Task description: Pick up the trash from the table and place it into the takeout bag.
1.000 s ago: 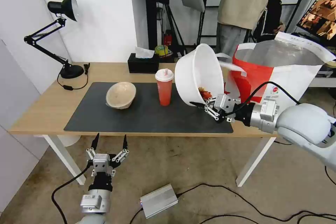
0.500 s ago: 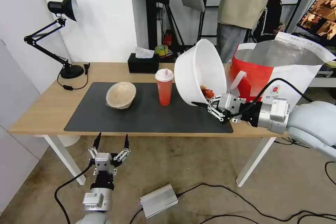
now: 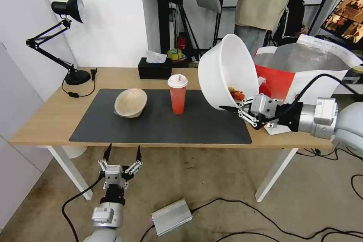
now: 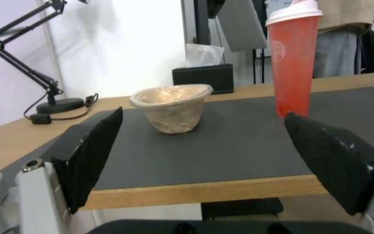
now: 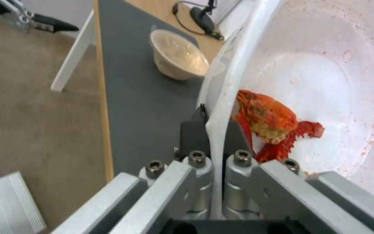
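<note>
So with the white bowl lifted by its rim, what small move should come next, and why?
Probably carry it further toward the takeout bag. The right end effector pinches the rim of the white bowl, tilted and clear of the table, beside the bag's open top, not yet over it.

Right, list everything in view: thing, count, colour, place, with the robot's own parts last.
white bowl: 1, white with red scraps, tilted, lifted beside bag
red cup: 1, red, white lid, on mat
pulp bowl: 1, beige, on mat
takeout bag: 1, white-red, table's right end
table: 1, light wood
mat: 1, dark grey
tissue box: 1, black, back edge
lamp: 1, black, left end
right gripper: shut on bowl rim
left gripper: open, below table's front edge
</note>
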Motion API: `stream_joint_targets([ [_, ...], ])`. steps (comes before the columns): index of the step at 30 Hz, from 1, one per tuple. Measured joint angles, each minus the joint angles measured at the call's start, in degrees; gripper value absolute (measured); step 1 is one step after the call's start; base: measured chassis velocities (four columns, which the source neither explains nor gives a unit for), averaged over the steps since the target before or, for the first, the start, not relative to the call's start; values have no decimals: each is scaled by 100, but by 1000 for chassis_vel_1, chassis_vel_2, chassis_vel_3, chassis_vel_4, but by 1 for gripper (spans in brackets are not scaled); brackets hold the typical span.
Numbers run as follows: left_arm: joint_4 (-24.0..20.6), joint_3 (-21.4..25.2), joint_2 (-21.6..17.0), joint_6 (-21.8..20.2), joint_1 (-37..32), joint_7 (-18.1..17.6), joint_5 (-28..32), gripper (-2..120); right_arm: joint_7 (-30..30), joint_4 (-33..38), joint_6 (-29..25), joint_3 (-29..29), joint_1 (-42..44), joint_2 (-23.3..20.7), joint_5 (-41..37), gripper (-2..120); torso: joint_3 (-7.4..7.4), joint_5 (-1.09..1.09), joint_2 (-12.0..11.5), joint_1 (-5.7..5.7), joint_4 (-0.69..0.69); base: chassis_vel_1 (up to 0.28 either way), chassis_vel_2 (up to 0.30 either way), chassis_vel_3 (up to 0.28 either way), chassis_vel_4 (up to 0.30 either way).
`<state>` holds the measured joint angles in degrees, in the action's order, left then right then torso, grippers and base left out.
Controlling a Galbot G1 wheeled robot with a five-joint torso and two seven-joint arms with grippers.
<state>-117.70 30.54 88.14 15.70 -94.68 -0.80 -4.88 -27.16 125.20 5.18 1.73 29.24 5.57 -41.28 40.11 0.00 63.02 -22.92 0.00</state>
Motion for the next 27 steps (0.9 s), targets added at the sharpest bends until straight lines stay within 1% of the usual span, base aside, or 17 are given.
stream_joint_targets([
  [4, 39, -22, -33, 2, 24, 19, 9, 100, -332, -143, 1, -306, 1, -190, -55, 0, 0, 0, 0, 0, 0, 0, 0, 0, 0],
  [5, 39, -22, -33, 2, 24, 19, 9, 100, -332, -143, 1, -306, 1, -190, -55, 0, 0, 0, 0, 0, 0, 0, 0, 0, 0],
  [9, 84, -42, -80, 7, 60, 75, 71, 100, -706, -380, 4, -665, 21, -376, -55, 0, 0, 0, 0, 0, 0, 0, 0, 0, 0],
  [14, 125, -42, -102, 9, 108, 128, 123, 100, -885, -521, 4, -787, 20, -476, -28, 0, 0, 0, 0, 0, 0, 0, 0, 0, 0],
  [18, 192, -49, -126, 13, 191, 151, 147, 100, -1230, -763, -50, -921, -11, -619, 71, 0, 0, 0, 0, 0, 0, 0, 0, 0, 0],
  [21, 218, -51, -132, 26, 210, 156, 149, 100, -1346, -836, -66, -949, -14, -672, 83, 0, 0, 0, 0, 0, 0, 0, 0, 0, 0],
  [24, 291, -51, -141, 102, 252, 187, 149, 100, -1734, -1095, -94, -1050, -24, -771, 171, 0, 0, 0, 0, 0, 0, 0, 0, 0, 0],
  [25, 291, -51, -141, 102, 252, 187, 149, 100, -1734, -1095, -94, -1050, -24, -771, 171, 0, 0, 0, 0, 0, 0, 0, 0, 0, 0],
  [27, 326, -51, -146, 118, 278, 232, 150, 100, -1966, -1285, -96, -1096, -50, -814, 284, 0, 0, 0, 0, 0, 1, 0, 0, 0, 0],
])
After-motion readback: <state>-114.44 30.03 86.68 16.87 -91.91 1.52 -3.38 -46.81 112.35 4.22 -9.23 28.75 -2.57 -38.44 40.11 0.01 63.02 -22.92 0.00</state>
